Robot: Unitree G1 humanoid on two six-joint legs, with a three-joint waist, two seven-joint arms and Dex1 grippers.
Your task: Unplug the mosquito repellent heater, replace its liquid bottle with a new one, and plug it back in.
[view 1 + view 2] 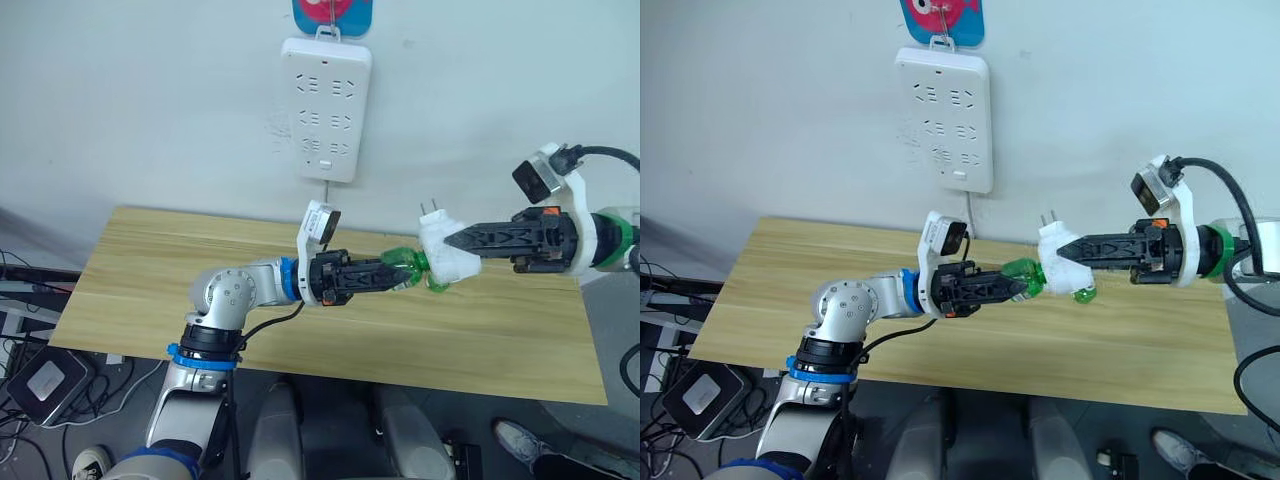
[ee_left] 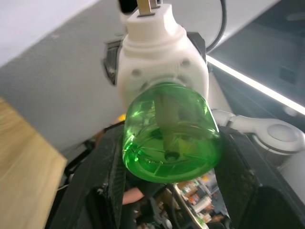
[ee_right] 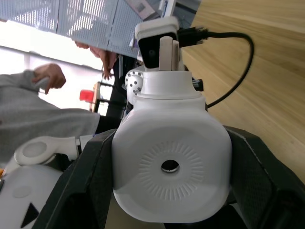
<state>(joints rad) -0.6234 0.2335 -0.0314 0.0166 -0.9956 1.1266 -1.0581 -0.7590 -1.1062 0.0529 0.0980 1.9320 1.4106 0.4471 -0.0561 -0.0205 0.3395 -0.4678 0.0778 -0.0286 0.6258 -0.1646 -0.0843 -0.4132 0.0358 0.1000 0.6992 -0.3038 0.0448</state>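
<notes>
Two grippers: meeting in mid-air above the table (image 1: 200,260), heater and bottle between them.
Right gripper (image 1: 452,241): clamped on the heater (image 1: 445,252), fingers (image 3: 78,181) pressed to both flanks of the white shell.
Left gripper (image 1: 398,270): closed round the bottle (image 1: 405,264), black fingers (image 2: 102,171) flanking the green body.
Heater: off the strip (image 1: 326,108), held clear of the wood, prongs (image 1: 430,208) pointing up toward the wall.
Bottle: neck seated in the heater's underside, base facing the left wrist camera; no cap visible, wick inside.
Second green bottle (image 1: 438,284): glimpsed just below the heater, mostly hidden; whether capped cannot be told.
Stage, as a guess: unscrewing or pulling the bottle free of the heater.
Risk, slip: smooth round bottle turning inside the fingers instead of in the thread, so no loosening.
Risk, twist: heater rotating in the right fingers if torque beats the grip on its rounded shell.
Risk, drop: bottle releasing suddenly and falling to the table, spilling liquid or bending the wick.
Risk, misalignment: pulling off-axis, jamming the neck.
</notes>
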